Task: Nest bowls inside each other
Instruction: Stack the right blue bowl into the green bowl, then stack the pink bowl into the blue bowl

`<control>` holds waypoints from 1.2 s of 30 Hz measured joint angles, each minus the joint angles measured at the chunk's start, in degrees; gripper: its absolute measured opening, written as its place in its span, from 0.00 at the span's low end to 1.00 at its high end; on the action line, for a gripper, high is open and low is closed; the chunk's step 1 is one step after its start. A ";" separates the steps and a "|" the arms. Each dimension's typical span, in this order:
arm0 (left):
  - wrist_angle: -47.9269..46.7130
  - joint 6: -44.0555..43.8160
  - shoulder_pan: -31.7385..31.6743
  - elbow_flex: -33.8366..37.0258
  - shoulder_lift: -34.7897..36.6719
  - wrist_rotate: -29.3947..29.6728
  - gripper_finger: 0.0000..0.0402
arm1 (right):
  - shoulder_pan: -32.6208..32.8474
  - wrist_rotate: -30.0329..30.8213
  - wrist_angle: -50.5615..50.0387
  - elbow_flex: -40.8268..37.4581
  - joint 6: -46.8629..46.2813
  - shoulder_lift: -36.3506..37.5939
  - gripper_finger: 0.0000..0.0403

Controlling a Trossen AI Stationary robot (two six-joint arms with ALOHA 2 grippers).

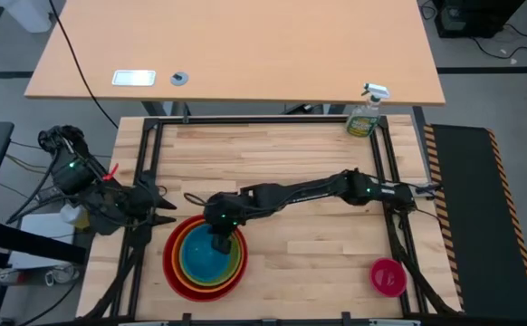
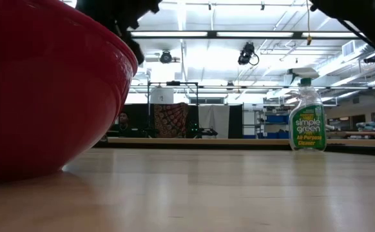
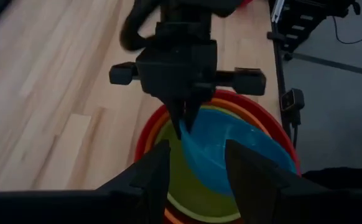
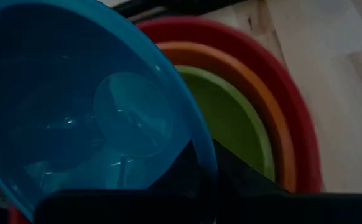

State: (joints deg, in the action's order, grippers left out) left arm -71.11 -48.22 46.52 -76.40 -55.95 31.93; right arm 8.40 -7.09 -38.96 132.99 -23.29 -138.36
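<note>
A red bowl [image 1: 175,272] stands on the table's near left part, with an orange bowl [image 1: 236,265] and a lime green bowl [image 1: 187,269] nested in it. Over them is the blue bowl [image 1: 207,261], tilted, with my right gripper [image 1: 220,237] shut on it. The magenta bowl [image 1: 388,276] rests upright near the table's near right corner. My left gripper [image 3: 196,155] waits open by the table's left edge, pointing at the stack, nothing between its fingers. The low view shows the red bowl's wall [image 2: 46,90] close up. My right gripper pinches the blue bowl's rim [image 3: 189,138] on its far side between its two fingers. The fingers slant down from the table's far right. The bowl hangs tilted, its hollow toward the wrist [image 4: 106,124], low inside the green bowl; whether it touches the green bowl I cannot tell.
A green spray bottle [image 1: 365,116] stands at the table's far right corner. A black frame rail [image 1: 273,120] runs around the tabletop. Bare wood lies between the stack and the magenta bowl.
</note>
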 joint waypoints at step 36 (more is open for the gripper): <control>-2.22 1.53 -0.02 -0.04 -0.15 -7.42 0.39 | -4.42 -3.88 -18.48 0.02 3.73 6.56 0.36</control>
State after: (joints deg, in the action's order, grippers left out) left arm -73.33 -46.69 46.51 -76.44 -56.10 24.51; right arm 3.99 -10.97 -57.44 133.01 -19.56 -131.80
